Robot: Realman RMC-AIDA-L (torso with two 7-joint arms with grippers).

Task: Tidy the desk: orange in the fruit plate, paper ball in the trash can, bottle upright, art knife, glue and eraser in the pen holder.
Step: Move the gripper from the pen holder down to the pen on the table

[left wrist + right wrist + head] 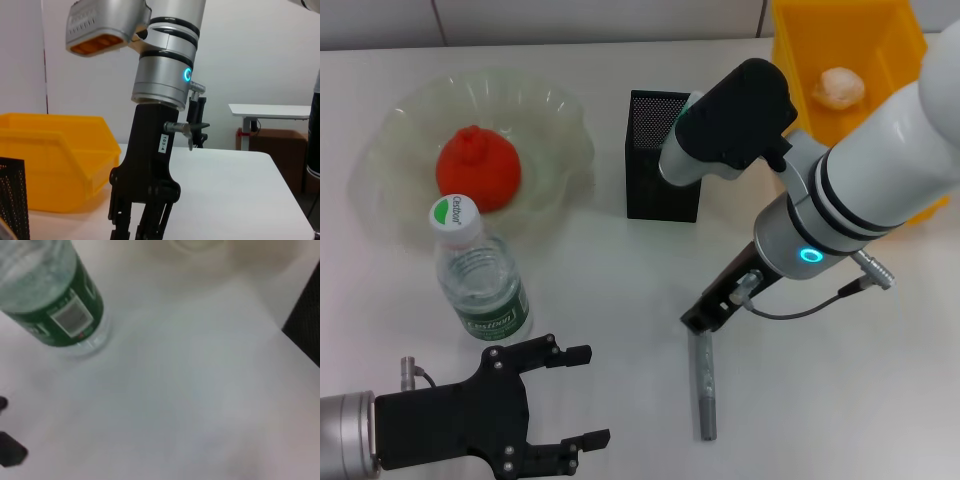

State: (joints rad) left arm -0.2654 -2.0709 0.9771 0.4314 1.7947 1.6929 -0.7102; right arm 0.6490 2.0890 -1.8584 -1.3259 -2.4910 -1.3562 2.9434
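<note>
Head view: right gripper angled down mid-desk, pinching top of grey art knife. Left gripper low at near edge, fingers spread, empty. Orange in fruit plate, bottle upright beside it, paper ball in trash can, pen holder mid-desk.

Left wrist view: right gripper pointing down at the desk, trash can behind.

Right wrist view: bottle standing.

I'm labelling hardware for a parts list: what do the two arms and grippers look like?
The right arm is glossy white with black rings, a silver wrist, a glowing cyan ring light and a thin cable; its right gripper is black. The left gripper is matte black with bolted plates on a silver cylinder.
</note>
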